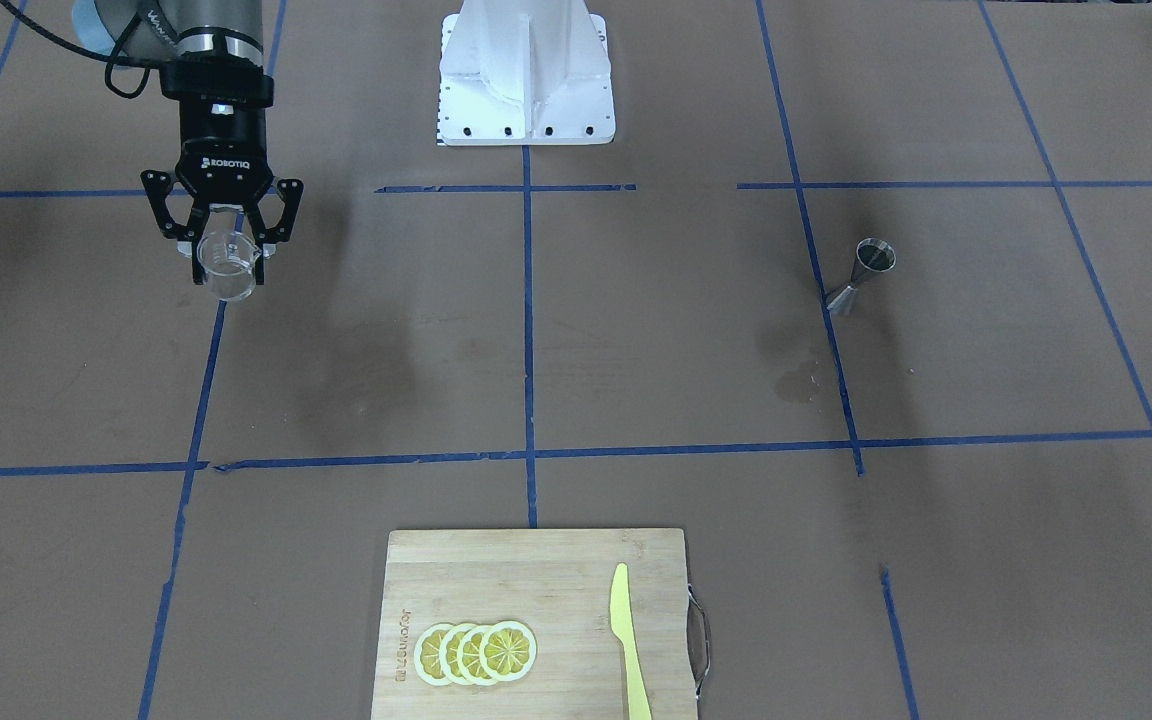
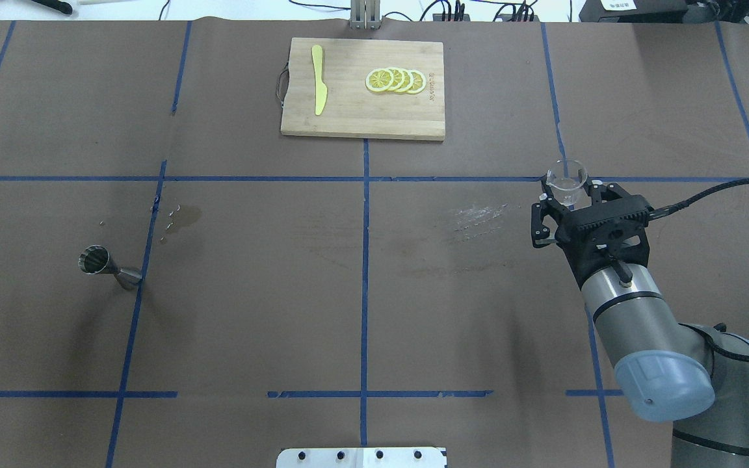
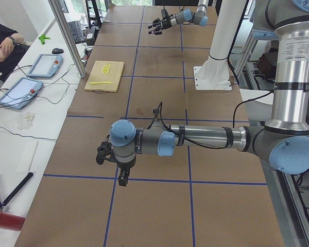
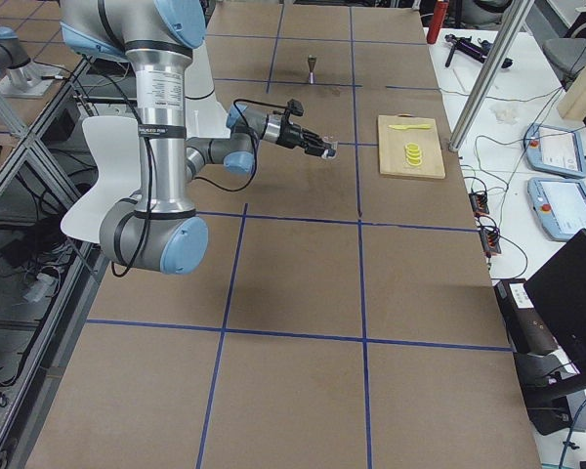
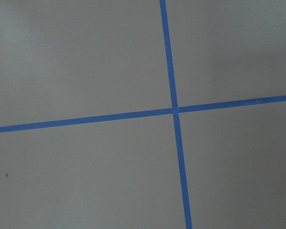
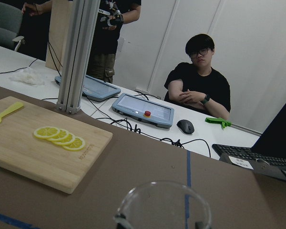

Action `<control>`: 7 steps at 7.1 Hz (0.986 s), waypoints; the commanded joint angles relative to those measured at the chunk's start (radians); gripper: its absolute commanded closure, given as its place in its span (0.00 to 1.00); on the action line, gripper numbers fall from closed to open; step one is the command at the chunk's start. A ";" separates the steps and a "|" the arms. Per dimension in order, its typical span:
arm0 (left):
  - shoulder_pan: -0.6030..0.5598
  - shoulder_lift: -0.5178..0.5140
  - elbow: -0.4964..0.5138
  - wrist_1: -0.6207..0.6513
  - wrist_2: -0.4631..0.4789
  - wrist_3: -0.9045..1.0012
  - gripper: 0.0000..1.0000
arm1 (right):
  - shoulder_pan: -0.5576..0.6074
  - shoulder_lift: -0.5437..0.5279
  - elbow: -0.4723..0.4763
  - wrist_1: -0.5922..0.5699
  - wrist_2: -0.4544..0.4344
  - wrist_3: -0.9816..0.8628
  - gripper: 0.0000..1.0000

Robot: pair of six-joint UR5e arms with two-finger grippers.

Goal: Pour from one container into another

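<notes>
Two containers are showing: a clear cup (image 1: pixel 227 270) and a steel jigger (image 1: pixel 861 275). The right gripper (image 1: pixel 226 255) is clamping the cup between its fingers, one on each side of the glass. It is holding the cup upright and off the table (image 1: pixel 636 350), over the robot's right half and near a blue tape line. The arm is reaching out roughly level, so the wrist camera is looking across the rim of the cup (image 6: pixel 162 205). Whether the cup is holding any liquid is not clear.

The jigger is standing on the robot's left half, well apart from the cup, with its base just beside a tape line. A dark wet stain (image 1: pixel 796 383) is lying on the paper near it.

At the far edge from the robot, a wooden board (image 1: pixel 536 580) is lying flat. It is carrying a row of overlapping lemon slices (image 1: pixel 476 652) and a yellow knife (image 1: pixel 626 640), the two apart.

The left gripper (image 3: pixel 113 170) is appearing only in the left side view, hanging well above bare table away from the jigger. Its jaws are standing wide open. Its wrist camera is showing nothing but crossed tape.

A person (image 6: pixel 198 86) is sitting behind the table with arms folded.
</notes>
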 commanded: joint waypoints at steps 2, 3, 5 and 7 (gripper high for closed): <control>0.001 -0.001 0.000 -0.001 0.000 0.001 0.00 | -0.001 -0.051 -0.121 0.084 0.003 0.289 1.00; 0.001 -0.001 0.000 -0.001 0.000 0.001 0.00 | -0.003 -0.078 -0.144 0.086 0.003 0.365 1.00; 0.001 -0.001 0.000 -0.001 0.000 0.001 0.00 | -0.016 -0.095 -0.216 0.106 -0.003 0.412 1.00; 0.001 -0.003 -0.001 -0.001 -0.002 0.001 0.00 | -0.058 -0.095 -0.234 0.107 -0.050 0.456 1.00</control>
